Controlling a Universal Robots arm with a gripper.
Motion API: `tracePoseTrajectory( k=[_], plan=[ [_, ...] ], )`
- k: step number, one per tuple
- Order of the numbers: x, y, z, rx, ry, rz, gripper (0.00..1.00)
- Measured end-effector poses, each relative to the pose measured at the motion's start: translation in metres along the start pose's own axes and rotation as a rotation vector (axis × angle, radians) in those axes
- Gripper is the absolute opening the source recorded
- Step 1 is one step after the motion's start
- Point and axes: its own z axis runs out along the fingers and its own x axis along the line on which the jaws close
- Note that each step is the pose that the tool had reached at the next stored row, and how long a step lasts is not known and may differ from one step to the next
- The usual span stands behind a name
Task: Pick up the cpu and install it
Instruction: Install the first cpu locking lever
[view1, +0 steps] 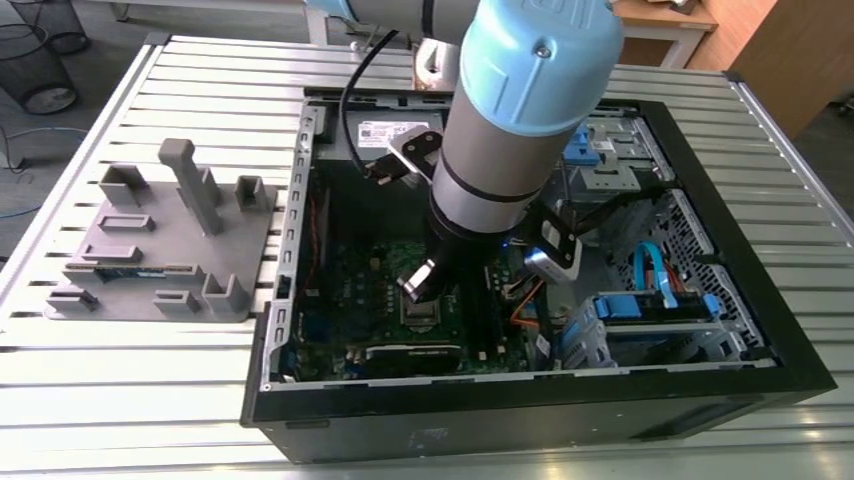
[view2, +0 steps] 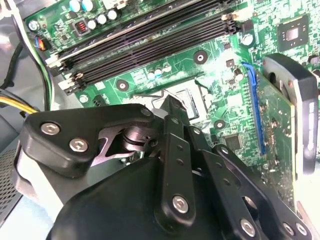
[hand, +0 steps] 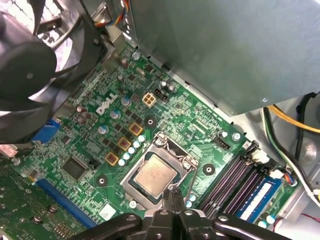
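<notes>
Black gripper (hand: 173, 194) looks pinched closed with nothing in it, tips just over one edge of the small shiny silver square cpu (hand: 155, 175), which sits inside the silver-framed socket (hand: 159, 142) on the green motherboard (hand: 95, 145); dark memory slots (hand: 235, 180) crowd one side

Workshop: slatted metal bench (view1: 134, 400), opened computer case (view1: 534, 410).

You are looking at the cpu (hand: 156, 175): its metal lid is showing a satin, pale silver sheen. The motherboard (hand: 175, 112) is presenting a glossy green lacquered face. The gripper (hand: 175, 193) links are reading as matt black, with bright metal screws. The table (view1: 134, 400) is showing ribbed, pale bare metal. The tray (view1: 147, 250) is looking like matt grey plastic.
</notes>
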Motion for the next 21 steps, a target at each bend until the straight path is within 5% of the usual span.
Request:
tracePoseTrajectory(
  k=[8,15,21],
  plan=[
    [-0.0051,0.0073,-0.0088,0.0,0.0,0.0,0.11],
    [-0.0096,0.0127,-0.0077,0.0002,-0.0022,0.012,0.11],
    [-0.0105,0.0134,-0.0066,0.0012,-0.0074,0.065,0.11]
  ],
)
